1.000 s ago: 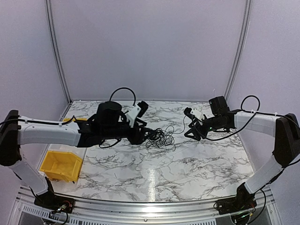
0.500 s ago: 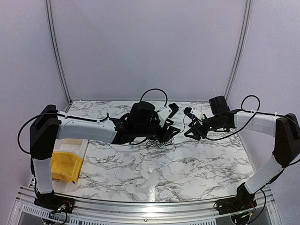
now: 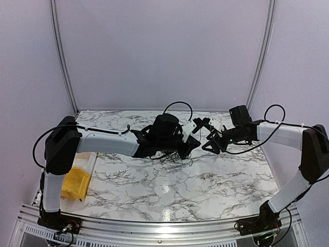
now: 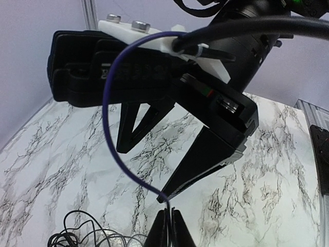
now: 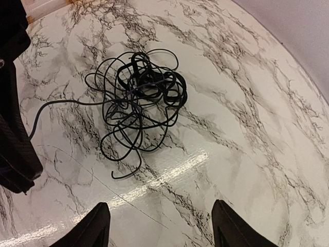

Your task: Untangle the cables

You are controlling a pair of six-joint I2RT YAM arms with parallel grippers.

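Note:
The cables (image 5: 139, 98) lie as a fist-sized bunch of thin black loops on the marble table (image 5: 267, 128). In the top view the cables (image 3: 177, 155) are mostly hidden under my left arm. My left gripper (image 4: 169, 218) is shut on one thin dark strand (image 4: 105, 110), which arcs up from its fingertips in front of the right gripper. In the top view my left gripper (image 3: 195, 140) sits just left of my right gripper (image 3: 207, 143), nearly touching it. My right gripper (image 5: 162, 226) stands open above bare table, nearer than the bunch, with nothing between its fingers.
A yellow bin (image 3: 74, 182) stands at the table's left edge, partly behind the left arm. Grey walls with metal rails (image 3: 61, 56) close in the back and sides. A thick black cord (image 3: 177, 105) loops over the left wrist.
My left arm has swept right across the table, over the bunch, up to the right gripper. Its jaws have shut on a strand. The right arm has not moved.

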